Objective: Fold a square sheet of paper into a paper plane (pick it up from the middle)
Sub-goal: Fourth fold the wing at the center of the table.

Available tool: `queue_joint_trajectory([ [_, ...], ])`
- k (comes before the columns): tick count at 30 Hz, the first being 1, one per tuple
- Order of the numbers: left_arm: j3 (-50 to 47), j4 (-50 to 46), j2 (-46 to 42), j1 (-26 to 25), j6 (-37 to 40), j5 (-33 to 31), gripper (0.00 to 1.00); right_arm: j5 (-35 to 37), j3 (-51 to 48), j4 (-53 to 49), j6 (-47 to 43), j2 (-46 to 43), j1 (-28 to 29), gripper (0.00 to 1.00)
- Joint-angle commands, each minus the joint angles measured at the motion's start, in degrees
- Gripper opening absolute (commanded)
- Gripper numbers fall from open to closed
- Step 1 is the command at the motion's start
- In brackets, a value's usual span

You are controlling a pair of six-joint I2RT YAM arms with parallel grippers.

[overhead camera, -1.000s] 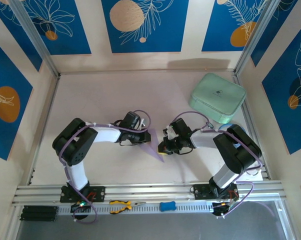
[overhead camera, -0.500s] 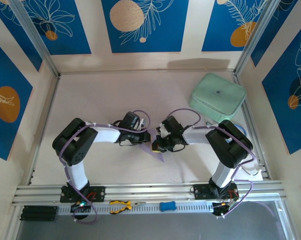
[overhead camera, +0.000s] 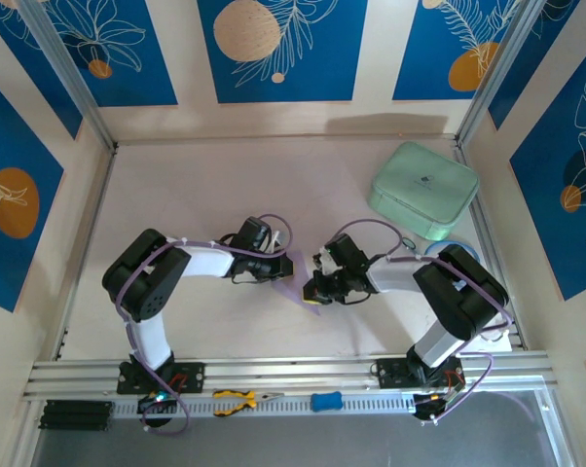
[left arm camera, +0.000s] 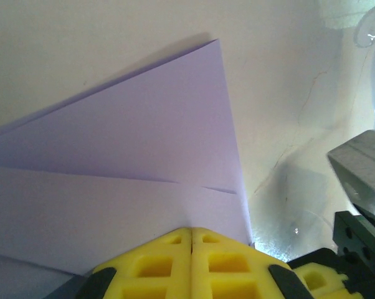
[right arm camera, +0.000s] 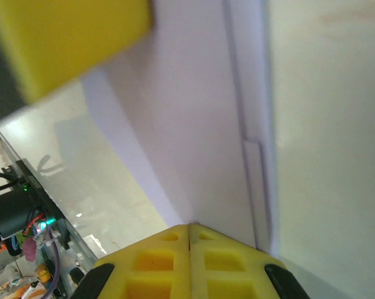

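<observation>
The paper plane (overhead camera: 308,302) was a pale lavender, part-folded wedge with a sharp point and faint crease lines, lying flat on the table (overhead camera: 176,185) midway between the two arms. Bare tabletop lay open around it, and the mint-green case (overhead camera: 424,190) sat well apart near the far right corner. The left gripper (left arm camera: 192,233) and right gripper (right arm camera: 189,229) were both clenched, yellow fingers pressed together, their tips meeting the paper from opposite sides; whether either pinched a layer could not be told

Overhead rear view; both wrist views close on the paper plane (left arm camera: 131,143)
</observation>
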Motion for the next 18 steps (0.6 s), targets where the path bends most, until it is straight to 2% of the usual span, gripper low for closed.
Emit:
queue_joint_trajectory([
  [1,-1.93,-3.41,2.76,1.03,0.33,-3.72,0.02,-0.23,-4.38,-1.6,1.36,1.59,-0.55,0.02],
  [11,-1.85,-3.36,2.85,1.22,0.1,-3.51,0.02,-1.67,-6.99,-1.84,1.67,-7.34,-1.07,0.03],
  [18,-1.93,-3.35,2.59,1.21,0.1,-3.78,0.02,0.37,-12.6,-3.16,3.66,-7.34,-1.4,0.03],
])
